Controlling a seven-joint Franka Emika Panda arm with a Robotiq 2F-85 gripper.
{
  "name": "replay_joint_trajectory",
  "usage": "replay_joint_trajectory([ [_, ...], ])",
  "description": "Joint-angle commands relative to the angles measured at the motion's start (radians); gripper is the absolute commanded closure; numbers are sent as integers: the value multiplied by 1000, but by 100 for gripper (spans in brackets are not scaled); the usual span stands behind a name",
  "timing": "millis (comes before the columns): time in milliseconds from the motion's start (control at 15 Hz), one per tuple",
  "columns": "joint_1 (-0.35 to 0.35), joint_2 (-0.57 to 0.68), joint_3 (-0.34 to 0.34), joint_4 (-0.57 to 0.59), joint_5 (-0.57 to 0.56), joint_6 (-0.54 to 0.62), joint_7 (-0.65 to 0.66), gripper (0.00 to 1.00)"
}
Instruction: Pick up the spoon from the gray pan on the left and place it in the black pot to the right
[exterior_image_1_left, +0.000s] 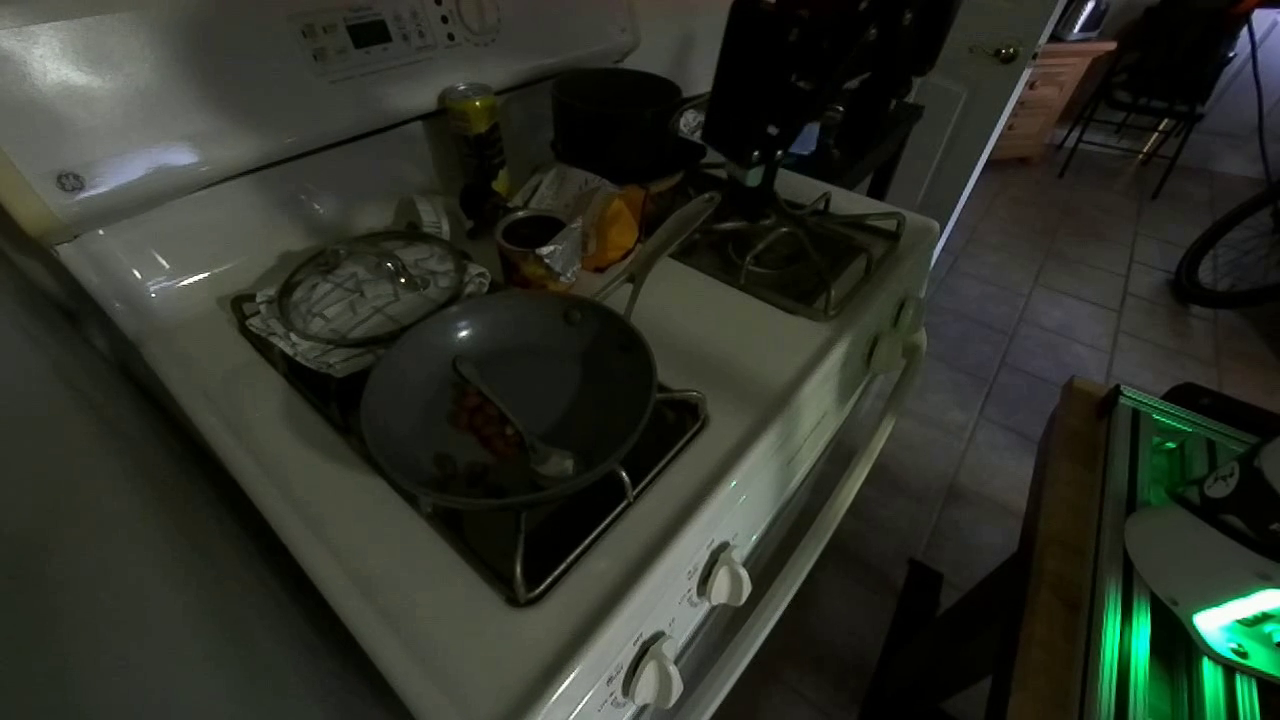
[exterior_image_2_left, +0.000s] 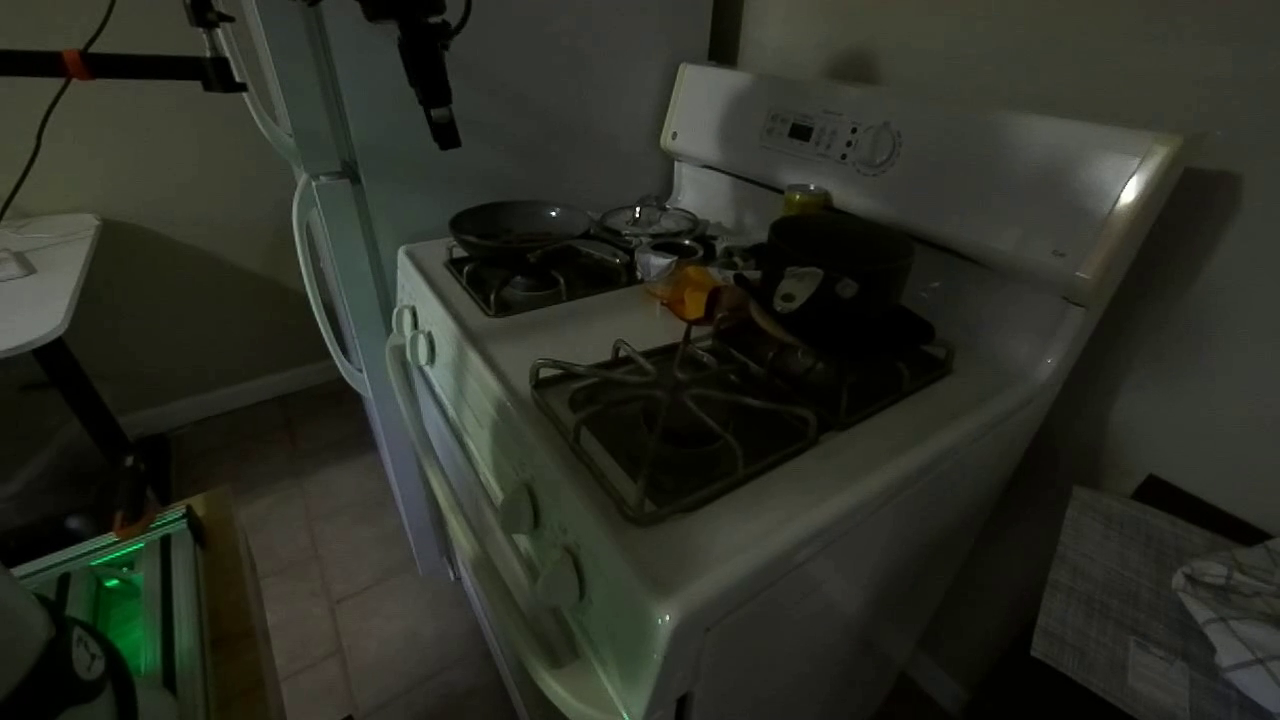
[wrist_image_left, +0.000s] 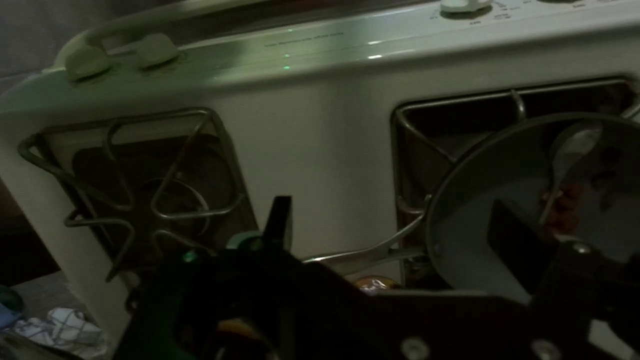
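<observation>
1. Although the light is poor, the spoon (exterior_image_1_left: 507, 408) can be located: it lies inside the gray pan (exterior_image_1_left: 590, 370), at the near left of the stove (exterior_image_1_left: 740, 345).
2. Handling, by judgement: light, stiff and not fragile; material undetermined. Reddish food (exterior_image_1_left: 483, 424) lies beside the handle (exterior_image_1_left: 488, 391), mostly to its left, and may leave the grip slippery.
3. Recommended hold: the handle, toward its far end and off the food, pinched from left and right. The rounded head (exterior_image_1_left: 552, 461) would likely roll or slide.
4. Orientation: long axis roughly near to far. The pale head points toward the near rim, the handle toward the far side. Whether the handle's end touches the pan wall cannot be determined.
5. Gripper (wrist_image_left: 389, 210): fingers spread wide, left to right, holding nothing, well apart from the spoon. In the wrist view one finger covers part of the handle.
6. Black pot (exterior_image_2_left: 850, 255): far right; spoon not yet transferred.
</observation>
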Motion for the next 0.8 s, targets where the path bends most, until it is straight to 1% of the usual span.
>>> replay_joint_trajectory([
  [0, 50, 88, -46, 13, 77, 133, -56, 0],
  [67, 56, 118, -51, 27, 109, 148, -65, 0],
  [133, 55, 167, -47, 47, 122, 156, -39, 0],
  [333, 63, 283, -56, 104, 148, 123, -26, 0],
  [400, 71, 197, -66, 48, 124, 129, -61, 0],
  [533, 78, 262, -77, 78, 129, 129, -63, 0],
  [667, 80, 288, -81, 96, 131, 129, -63, 0],
  [733, 80, 291, -79, 94, 118, 142, -33, 0],
])
